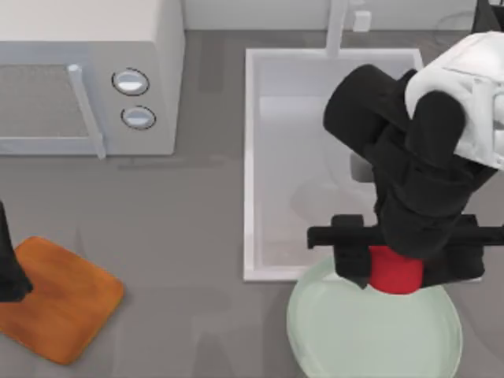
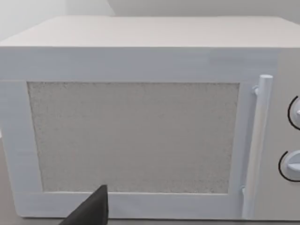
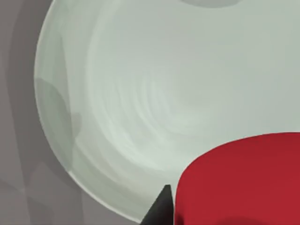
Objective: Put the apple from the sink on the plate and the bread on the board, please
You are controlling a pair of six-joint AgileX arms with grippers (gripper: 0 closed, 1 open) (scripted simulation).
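My right gripper [image 1: 396,272] hangs over the far edge of the plate [image 1: 370,339], just past the near rim of the sink [image 1: 253,157]; its fingers are closed onto the apple [image 1: 396,270], which sits between them with the red showing under the black wrist; in the right wrist view the apple [image 3: 243,180] fills the near corner beside one dark fingertip [image 3: 159,208], and the pale green plate [image 3: 140,93] spreads below the fingers, its rim curving against the grey table [image 3: 18,140]; whether the apple touches the plate I cannot tell. My left arm is parked at the left edge of the table, a dark piece of it [image 1: 9,264] lying over the far left edge of the board [image 1: 67,303]; I cannot tell how its fingers stand; the left wrist view shows one dark fingertip [image 2: 91,211] in front of the microwave [image 2: 140,117], whose door, handle and two knobs face it. The microwave [image 1: 87,75] stands at the far left of the table, well apart from the sink.
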